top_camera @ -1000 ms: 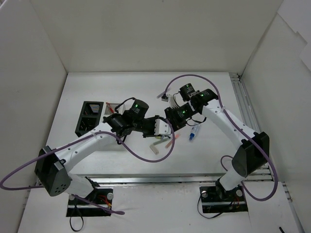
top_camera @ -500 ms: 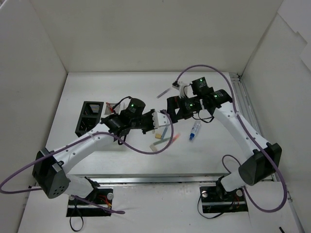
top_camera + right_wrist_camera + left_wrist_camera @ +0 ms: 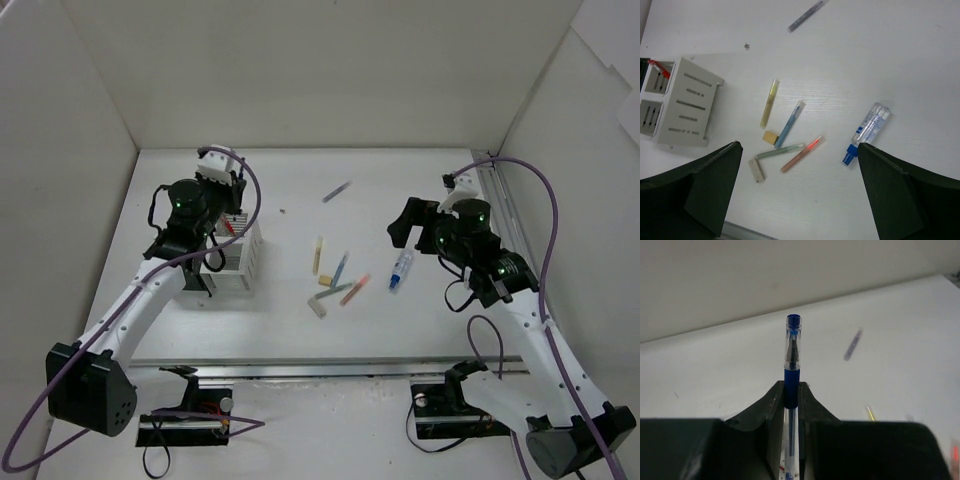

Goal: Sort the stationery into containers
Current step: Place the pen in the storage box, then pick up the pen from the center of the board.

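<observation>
delivering: left claw [image 3: 791, 393] clenched on blue pen [image 3: 792, 347], white organiser [image 3: 243, 262] close below; next, tip pen into a compartment, release.

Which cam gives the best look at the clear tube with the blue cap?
Right wrist: the clear tube lies large, sharp and unobstructed on the table, with its full length in frame. Top external shows it whole too, but small. Left wrist does not show it.
</observation>
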`<state>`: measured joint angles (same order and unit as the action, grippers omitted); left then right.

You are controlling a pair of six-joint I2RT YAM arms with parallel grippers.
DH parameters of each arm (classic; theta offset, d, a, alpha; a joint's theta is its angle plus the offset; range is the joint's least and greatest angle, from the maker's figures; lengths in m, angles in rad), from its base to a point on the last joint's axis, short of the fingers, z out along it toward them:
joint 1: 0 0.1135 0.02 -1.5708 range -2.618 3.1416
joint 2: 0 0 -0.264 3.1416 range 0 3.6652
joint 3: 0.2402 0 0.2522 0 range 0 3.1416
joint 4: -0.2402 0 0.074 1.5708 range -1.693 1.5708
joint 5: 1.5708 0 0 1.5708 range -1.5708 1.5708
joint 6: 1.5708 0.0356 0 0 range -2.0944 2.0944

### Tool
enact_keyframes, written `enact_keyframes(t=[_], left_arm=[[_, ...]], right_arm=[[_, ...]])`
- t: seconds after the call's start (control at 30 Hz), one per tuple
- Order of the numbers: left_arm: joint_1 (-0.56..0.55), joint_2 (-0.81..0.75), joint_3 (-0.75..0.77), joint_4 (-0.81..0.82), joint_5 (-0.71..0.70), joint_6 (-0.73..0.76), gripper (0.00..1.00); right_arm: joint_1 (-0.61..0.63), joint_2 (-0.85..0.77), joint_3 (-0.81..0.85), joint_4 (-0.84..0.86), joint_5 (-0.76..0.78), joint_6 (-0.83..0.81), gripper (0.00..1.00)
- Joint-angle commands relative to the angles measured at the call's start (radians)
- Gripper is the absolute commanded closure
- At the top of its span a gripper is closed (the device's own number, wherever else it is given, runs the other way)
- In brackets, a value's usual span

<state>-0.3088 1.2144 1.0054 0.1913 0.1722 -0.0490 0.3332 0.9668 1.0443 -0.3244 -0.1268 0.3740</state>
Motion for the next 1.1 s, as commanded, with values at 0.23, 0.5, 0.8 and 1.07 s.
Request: enact_keyframes(t=[0.23, 0.5, 0.8, 1.07], left_arm=[[0.122, 0.174, 0.019, 0.27, -0.076, -0.256, 1.0], [0.145, 0.194, -0.085, 0.352, -0.115, -0.321, 0.98], [0.145, 0.059, -0.212, 0.37, -0.137, -0.328, 0.74], [0.09, -0.055, -0.176, 0.179, -0.149, -0.279, 0.24]], right_arm=[[-0.008, -0.134, -0.148, 0.248, 0.168, 0.014, 0.02], [-0.011, -0.181, -0.211, 0.265, 0.182, -0.001, 0.02], [-0.013, -0.223, -0.25, 0.265, 0.171, -0.017, 0.02], [-0.011, -0.263, -0.282, 0.265, 0.156, -0.02, 0.02]])
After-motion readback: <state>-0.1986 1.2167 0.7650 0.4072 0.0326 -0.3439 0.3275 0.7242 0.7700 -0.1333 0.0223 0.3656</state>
